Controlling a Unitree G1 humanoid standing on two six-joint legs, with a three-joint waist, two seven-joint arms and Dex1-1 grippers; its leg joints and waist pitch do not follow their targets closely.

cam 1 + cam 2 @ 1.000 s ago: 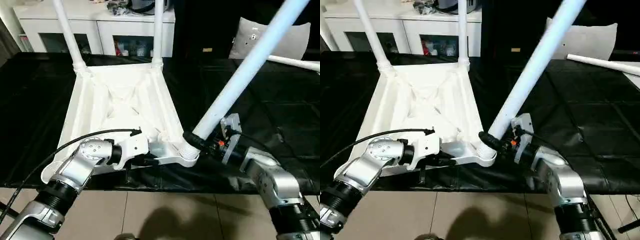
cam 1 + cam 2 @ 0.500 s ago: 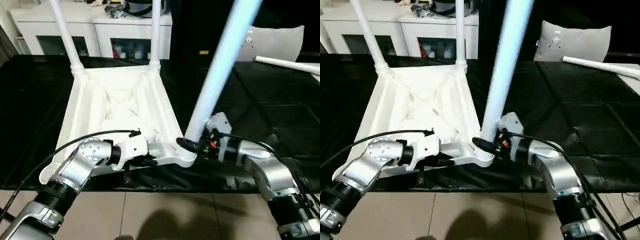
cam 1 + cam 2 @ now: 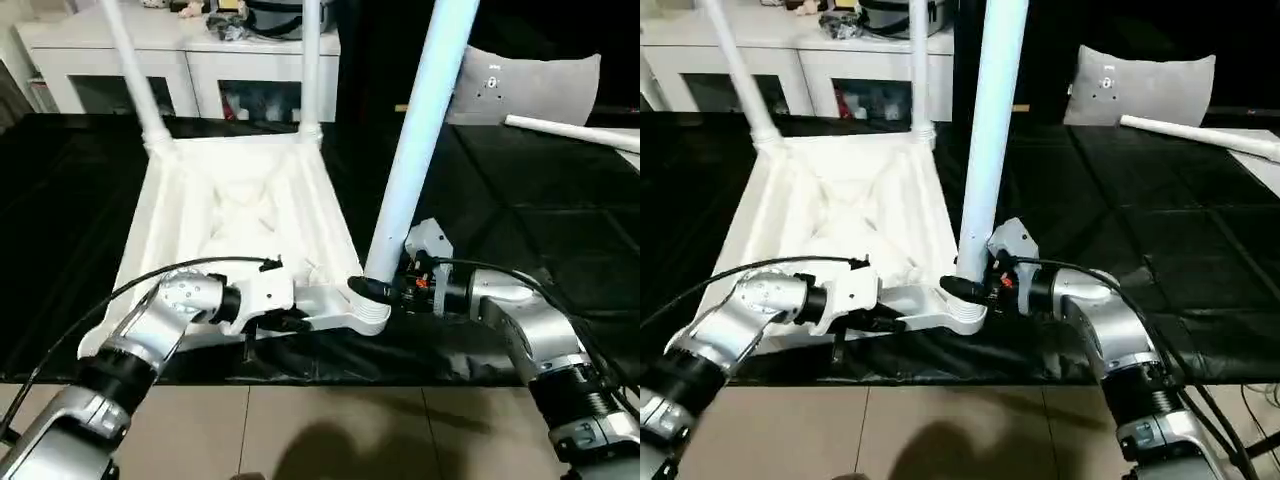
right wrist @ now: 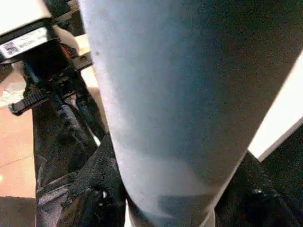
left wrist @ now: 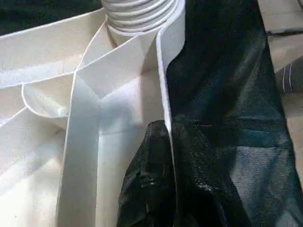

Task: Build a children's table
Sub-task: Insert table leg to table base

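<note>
The white tabletop [image 3: 240, 210] lies underside up on the black-covered work surface. Two legs [image 3: 135, 70] [image 3: 310, 60] stand in its far corner sockets. My left gripper [image 3: 290, 318] is shut on the tabletop's near rim [image 5: 165, 94], a black finger [image 5: 147, 189] on each side. My right gripper [image 3: 378, 290] is shut on the base of a third leg [image 3: 415, 150]. That leg stands almost upright, its foot at the near right corner socket [image 3: 365, 308]. From the right wrist camera this leg [image 4: 180, 94] is very close. Another leg [image 3: 575, 130] lies loose at the far right.
A white cabinet [image 3: 200, 70] stands behind the work surface, and a grey cushion [image 3: 530, 85] sits at the back right. The black cover's front edge [image 3: 330, 355] runs just below both grippers, with tiled floor [image 3: 330, 430] on my side of it.
The leg in my right gripper has swung from a strong lean to the right to almost upright over the near right socket. My left gripper has kept its hold on the rim.
</note>
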